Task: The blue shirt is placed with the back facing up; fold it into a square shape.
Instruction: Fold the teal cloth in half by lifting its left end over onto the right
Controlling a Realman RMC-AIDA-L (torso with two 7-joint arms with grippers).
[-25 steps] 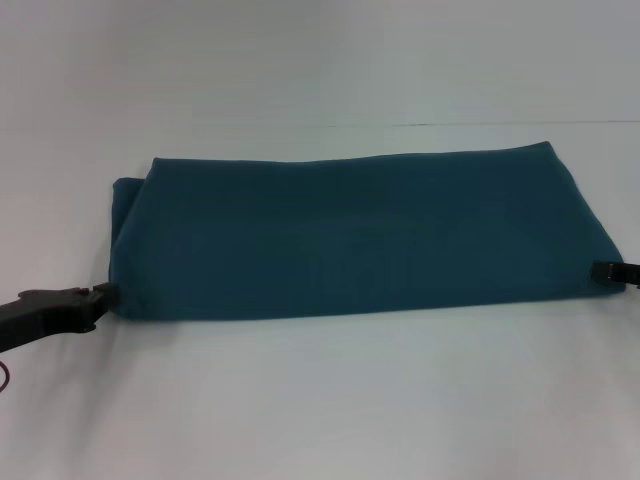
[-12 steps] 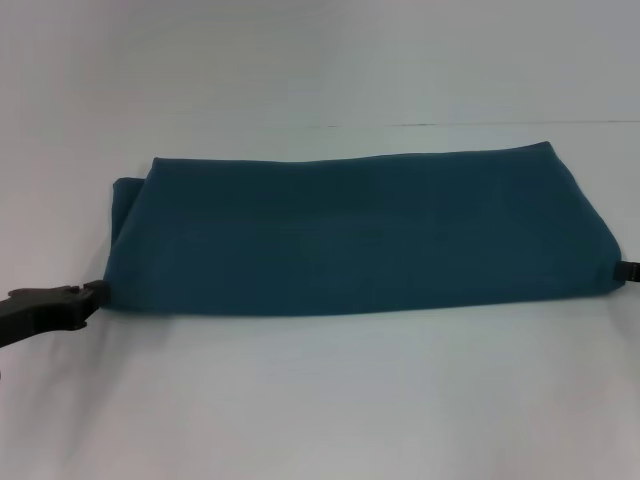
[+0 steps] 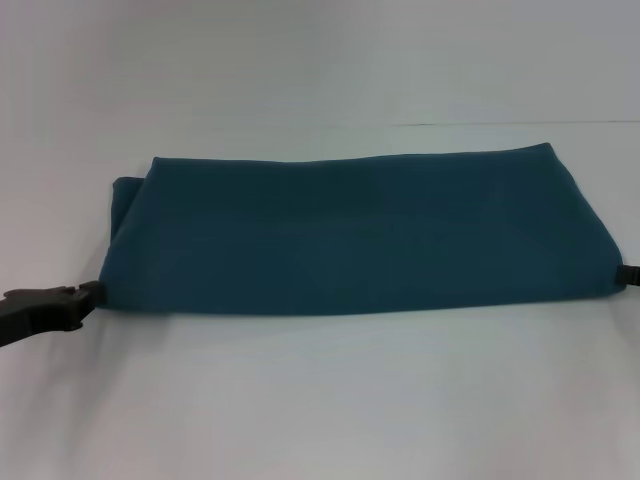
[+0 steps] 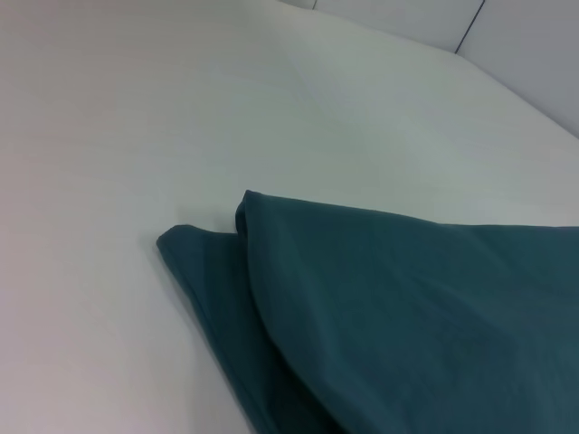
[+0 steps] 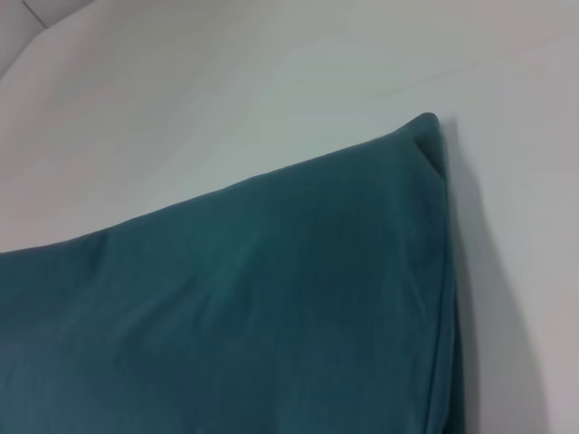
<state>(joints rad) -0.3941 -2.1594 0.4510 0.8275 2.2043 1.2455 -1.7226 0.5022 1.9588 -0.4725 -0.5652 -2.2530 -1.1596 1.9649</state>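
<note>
surface: white table [image 3: 320, 400] | on it: folded blue shirt [image 3: 350, 235], flat

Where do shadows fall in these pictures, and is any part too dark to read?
Head view: the blue shirt casts a soft shadow along its near edge on the white table; the left hand and right hand are dark silhouettes. Left wrist view: the folds darken toward the picture's lower edge. Right wrist view: a grey shadow runs beside the shirt's side edge.
</note>
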